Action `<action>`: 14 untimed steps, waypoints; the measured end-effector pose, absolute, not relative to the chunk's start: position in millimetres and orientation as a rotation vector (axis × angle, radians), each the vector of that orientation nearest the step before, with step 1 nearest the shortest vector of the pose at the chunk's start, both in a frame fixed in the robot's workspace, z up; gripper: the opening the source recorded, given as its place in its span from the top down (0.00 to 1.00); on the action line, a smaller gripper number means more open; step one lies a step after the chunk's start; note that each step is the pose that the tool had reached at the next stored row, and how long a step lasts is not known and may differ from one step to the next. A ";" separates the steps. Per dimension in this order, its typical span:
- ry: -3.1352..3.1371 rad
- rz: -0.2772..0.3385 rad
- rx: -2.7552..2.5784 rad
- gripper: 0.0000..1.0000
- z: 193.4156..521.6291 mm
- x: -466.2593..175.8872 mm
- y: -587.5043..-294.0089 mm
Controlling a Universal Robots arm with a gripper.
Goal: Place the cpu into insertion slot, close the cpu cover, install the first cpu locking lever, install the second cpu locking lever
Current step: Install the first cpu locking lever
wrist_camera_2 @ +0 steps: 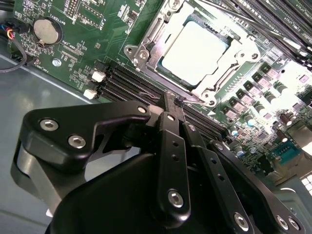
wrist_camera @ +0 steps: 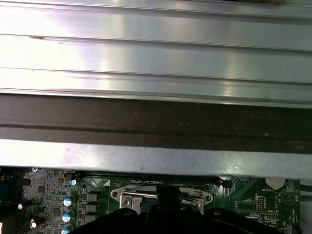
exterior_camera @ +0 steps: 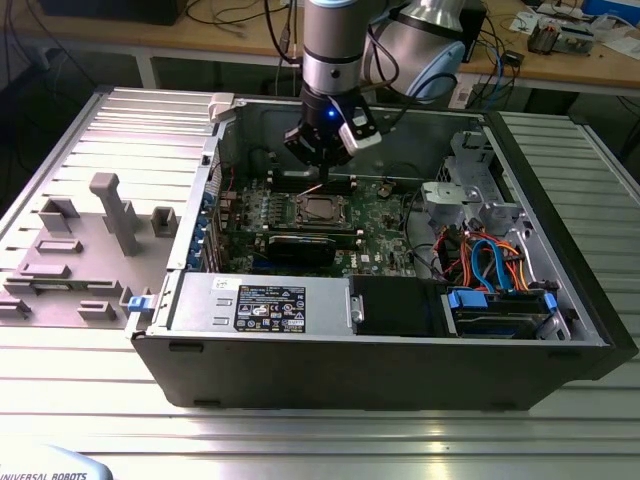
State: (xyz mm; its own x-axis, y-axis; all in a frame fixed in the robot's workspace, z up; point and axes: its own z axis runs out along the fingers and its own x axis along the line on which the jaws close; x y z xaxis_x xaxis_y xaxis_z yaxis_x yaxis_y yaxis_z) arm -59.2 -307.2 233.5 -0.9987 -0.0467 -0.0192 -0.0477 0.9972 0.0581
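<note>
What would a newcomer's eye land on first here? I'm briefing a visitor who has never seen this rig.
Probably the open computer case on the ribbed metal table, its green motherboard exposed. Next, the arm's black end effector hanging inside the case just above the socket. There the cpu lies with its silvery top framed by the cpu cover, seen brightly lit in the second wrist view.

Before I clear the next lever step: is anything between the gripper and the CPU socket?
Nothing visible. In the second wrist view the gripper sits just beside the cpu cover, which lies flat around the cpu.
</note>
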 end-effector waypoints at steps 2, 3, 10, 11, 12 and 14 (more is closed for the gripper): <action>3.122 0.092 -0.074 0.89 233.0 -58.4 -307.0; 3.122 0.091 -0.073 0.89 232.9 -58.1 -306.9; 3.122 0.091 -0.066 0.89 231.5 -55.0 -305.8; 3.122 0.091 -0.065 0.89 231.2 -54.8 -305.6; 3.122 0.091 -0.065 0.89 230.7 -54.5 -305.4; 3.122 0.091 -0.064 0.89 229.8 -53.7 -304.7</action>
